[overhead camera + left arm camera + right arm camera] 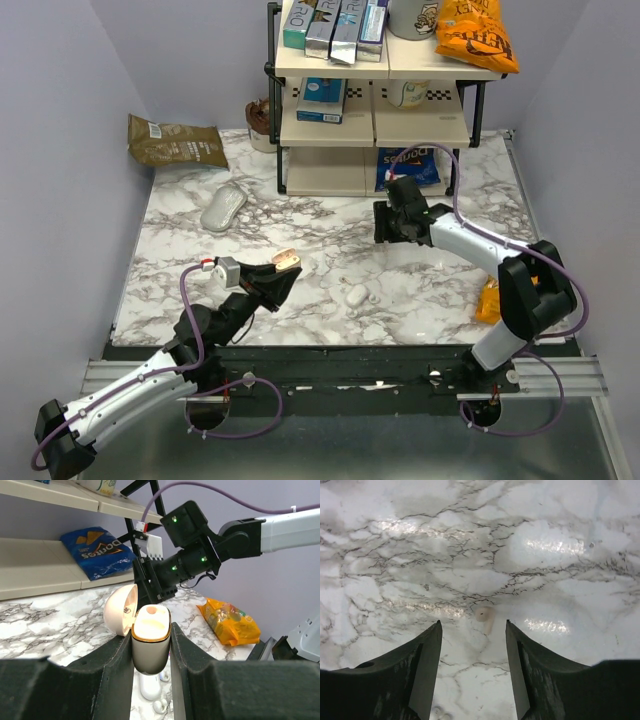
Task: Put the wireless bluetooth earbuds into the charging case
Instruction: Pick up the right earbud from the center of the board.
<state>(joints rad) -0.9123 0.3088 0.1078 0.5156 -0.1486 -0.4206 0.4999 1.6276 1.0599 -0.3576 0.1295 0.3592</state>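
My left gripper [278, 272] is shut on the charging case [286, 261], a cream case with a gold rim, and holds it above the table with its lid flipped open. In the left wrist view the case [151, 640] sits upright between my fingers [115, 665], and one socket shows pink. A tiny beige earbud [485, 616] with a dark dot lies on the marble. My right gripper [473, 622] is open just above it, the earbud lying ahead of the gap between the jaws. In the top view the right gripper [386, 226] hides the earbud.
A white oval piece [356, 295] with small white buds [161, 706] beside it lies on the table below the held case. A greyish plastic container lies at the back left, near a brown bag [175, 142]. A shelf rack [375, 120] and a blue chip bag [410, 166] stand at the back. An orange bag [488, 300] lies at the right.
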